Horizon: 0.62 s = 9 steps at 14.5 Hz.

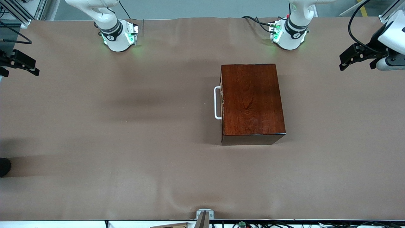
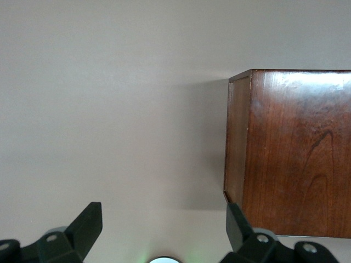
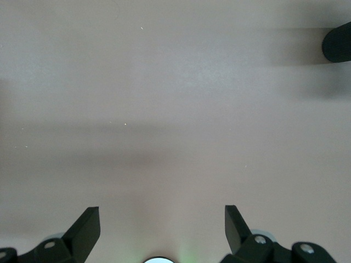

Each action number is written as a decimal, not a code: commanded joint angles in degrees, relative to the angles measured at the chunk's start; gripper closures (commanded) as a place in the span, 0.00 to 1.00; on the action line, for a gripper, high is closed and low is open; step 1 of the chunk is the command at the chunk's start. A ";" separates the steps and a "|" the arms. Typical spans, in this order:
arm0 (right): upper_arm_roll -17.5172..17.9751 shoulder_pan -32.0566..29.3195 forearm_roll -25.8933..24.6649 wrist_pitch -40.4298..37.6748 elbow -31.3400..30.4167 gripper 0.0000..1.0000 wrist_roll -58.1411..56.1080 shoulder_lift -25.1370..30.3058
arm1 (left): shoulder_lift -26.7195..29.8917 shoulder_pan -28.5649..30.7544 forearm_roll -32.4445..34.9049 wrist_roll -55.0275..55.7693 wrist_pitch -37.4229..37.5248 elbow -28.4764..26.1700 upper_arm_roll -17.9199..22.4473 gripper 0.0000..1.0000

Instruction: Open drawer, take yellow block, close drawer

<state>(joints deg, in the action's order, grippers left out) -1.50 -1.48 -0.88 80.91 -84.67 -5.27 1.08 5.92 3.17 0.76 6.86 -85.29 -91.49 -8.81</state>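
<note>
The reddish-brown wooden box stands mid-table, toward the left arm's end. Its drawer is pushed in flush. The drawer's white U-shaped handle faces the right arm's end of the table. The yellow block is hidden. My left gripper hangs open and empty over the table's left-arm end, apart from the box. My right gripper hangs open and empty over bare cloth at the right arm's end.
A brown cloth covers the whole table. A dark rounded object lies at the table's edge at the right arm's end. A small metal bracket sits on the edge nearest the front camera.
</note>
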 commanded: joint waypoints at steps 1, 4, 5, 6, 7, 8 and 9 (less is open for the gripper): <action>0.09 -0.45 0.00 -0.05 -0.58 0.00 -0.09 1.12 | 0.14 0.70 0.12 0.52 1.09 0.87 -0.51 0.00; 0.01 -0.45 -0.08 0.30 -0.58 0.00 -0.18 1.03 | 0.14 0.70 0.12 0.43 1.09 1.05 -0.51 0.00; 0.09 -0.45 -0.08 0.21 -0.58 0.00 -0.18 1.03 | 0.06 0.70 0.12 0.52 1.00 1.66 -0.51 0.00; 0.09 -0.45 -0.08 0.21 -0.58 0.00 -0.18 1.03 | -0.47 0.61 0.12 0.61 1.09 2.19 -0.51 0.00; 0.09 -0.45 -0.08 0.21 -0.58 0.00 -0.18 1.03 | -0.73 0.43 0.12 0.61 1.00 2.71 -0.60 0.00; 0.01 -0.45 -0.08 0.30 -0.58 0.00 -0.18 1.03 | -1.00 0.26 0.12 0.87 1.00 2.89 -1.12 0.00; 0.00 -0.54 -0.08 0.30 -0.58 0.00 -0.18 1.03 | -1.26 -0.01 0.12 2.35 1.00 2.90 -1.56 0.00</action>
<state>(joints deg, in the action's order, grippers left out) -1.63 -1.50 -0.88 80.96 -84.68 -5.27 1.08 5.87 3.14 0.76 7.06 -85.29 -90.51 -9.14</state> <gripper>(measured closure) 0.000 0.000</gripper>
